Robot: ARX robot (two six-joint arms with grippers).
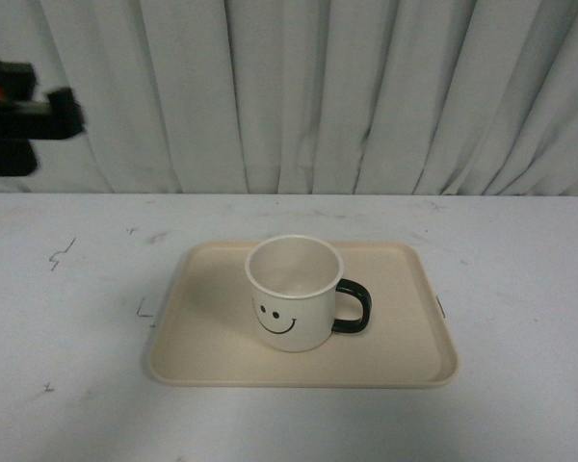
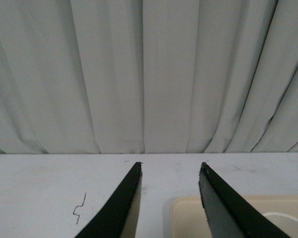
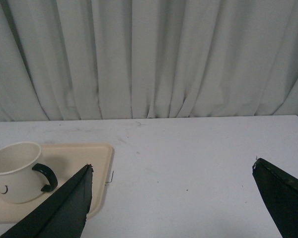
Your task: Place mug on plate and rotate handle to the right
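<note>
The plate (image 1: 405,364), a wide beige rectangular tray with rounded corners and a low raised rim, is lying flat on the white table (image 1: 77,395). It is holding one thing, the mug (image 1: 294,298). The mug is standing upright near the plate's middle, resting on the smooth matte tray floor, with bare tray showing all around it. Its open mouth is showing plain cream inner walls.

The mug is a cream-white cylinder with a thin rounded lip, and a black smiley face (image 1: 276,320) is facing the near side. The handle (image 1: 354,305), a thick glossy black loop, is pointing to the right.

The table is looking scuffed, with small dark scribble marks (image 1: 63,255) towards the left. A pale pleated curtain (image 1: 318,96) is hanging along the far edge.

The left gripper (image 2: 171,164) is hovering up and to the left of the plate, its two black tapered fingers spread apart and gripping nothing. The right gripper (image 3: 172,163) is gaping much wider out to the right of the plate, likewise gripping nothing.
</note>
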